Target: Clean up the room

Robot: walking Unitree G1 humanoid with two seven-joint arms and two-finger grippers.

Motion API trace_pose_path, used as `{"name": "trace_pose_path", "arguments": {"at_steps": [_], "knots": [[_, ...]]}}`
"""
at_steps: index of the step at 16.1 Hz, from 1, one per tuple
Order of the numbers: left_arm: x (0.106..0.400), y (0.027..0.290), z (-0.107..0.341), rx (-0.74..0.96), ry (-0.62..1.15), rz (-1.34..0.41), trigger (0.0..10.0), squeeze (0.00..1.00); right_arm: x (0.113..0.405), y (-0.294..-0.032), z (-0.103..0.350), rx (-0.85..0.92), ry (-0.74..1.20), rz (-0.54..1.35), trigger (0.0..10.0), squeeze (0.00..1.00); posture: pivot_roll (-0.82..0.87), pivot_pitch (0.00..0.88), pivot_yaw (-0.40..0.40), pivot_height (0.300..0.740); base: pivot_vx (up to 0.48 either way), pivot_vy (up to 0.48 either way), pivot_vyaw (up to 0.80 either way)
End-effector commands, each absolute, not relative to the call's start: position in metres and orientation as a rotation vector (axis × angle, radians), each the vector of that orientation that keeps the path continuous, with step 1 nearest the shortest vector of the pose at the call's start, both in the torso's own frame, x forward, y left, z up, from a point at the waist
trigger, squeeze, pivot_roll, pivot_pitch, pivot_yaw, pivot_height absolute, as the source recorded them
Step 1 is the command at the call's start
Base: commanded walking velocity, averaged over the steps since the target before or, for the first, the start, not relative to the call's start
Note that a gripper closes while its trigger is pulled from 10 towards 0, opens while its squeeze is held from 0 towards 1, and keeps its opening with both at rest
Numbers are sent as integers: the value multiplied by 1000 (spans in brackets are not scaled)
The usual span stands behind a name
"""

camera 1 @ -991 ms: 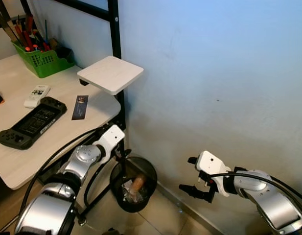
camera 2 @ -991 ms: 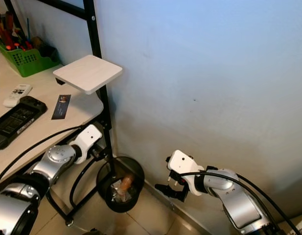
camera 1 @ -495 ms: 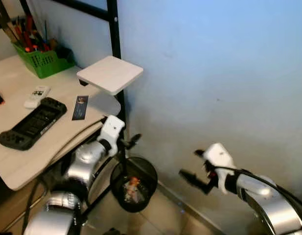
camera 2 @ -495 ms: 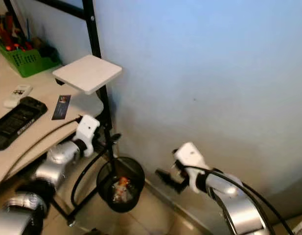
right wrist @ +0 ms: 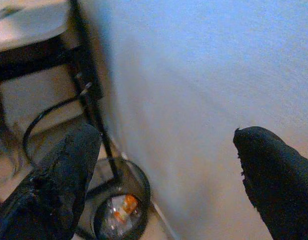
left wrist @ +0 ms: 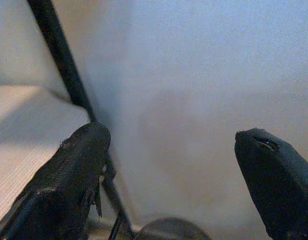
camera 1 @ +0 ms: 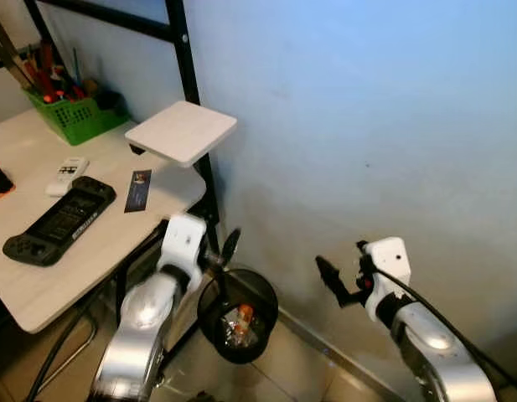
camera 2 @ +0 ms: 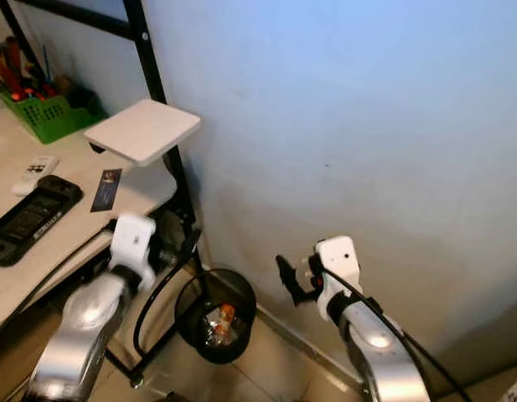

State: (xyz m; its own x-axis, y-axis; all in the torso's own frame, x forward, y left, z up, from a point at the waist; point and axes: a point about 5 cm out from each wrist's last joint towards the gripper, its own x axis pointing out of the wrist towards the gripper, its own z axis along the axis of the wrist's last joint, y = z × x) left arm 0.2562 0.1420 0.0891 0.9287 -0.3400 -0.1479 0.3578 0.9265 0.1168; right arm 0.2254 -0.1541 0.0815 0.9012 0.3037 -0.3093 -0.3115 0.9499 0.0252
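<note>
Black bin (camera 1: 240, 316) with orange-topped bottle (camera 1: 241, 318), perhaps wrappers; left gripper (left wrist: 176, 180) and right gripper (right wrist: 168, 175) spread, empty.

**A desk corner in a home room**

A pale wooden table (camera 1: 40, 276) stands at the left against a plain light-blue wall (camera 1: 367, 109), framed by a black metal rack (camera 1: 184, 67). On it lie a black handheld game console (camera 1: 59, 219), a white remote control (camera 1: 66, 171) and, at the far end, a green plastic basket of pens and tools (camera 1: 69, 117). A round black mesh wastebasket (camera 1: 239, 315) sits on the tiled floor (camera 1: 266, 377) beside it.
</note>
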Motion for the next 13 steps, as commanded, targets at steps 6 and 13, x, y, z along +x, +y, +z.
{"name": "trace_pose_path", "arguments": {"at_steps": [6,13], "knots": [[228,168,109,66,129,-176,10000,0,212,-165,84,64,305,84,10000,0,1,0,59,740,0,0,-800],[216,168,98,107,219,-194,10000,0,196,-166,78,82,326,100,10000,0,-13,0,62,740,0,0,-800]]}}
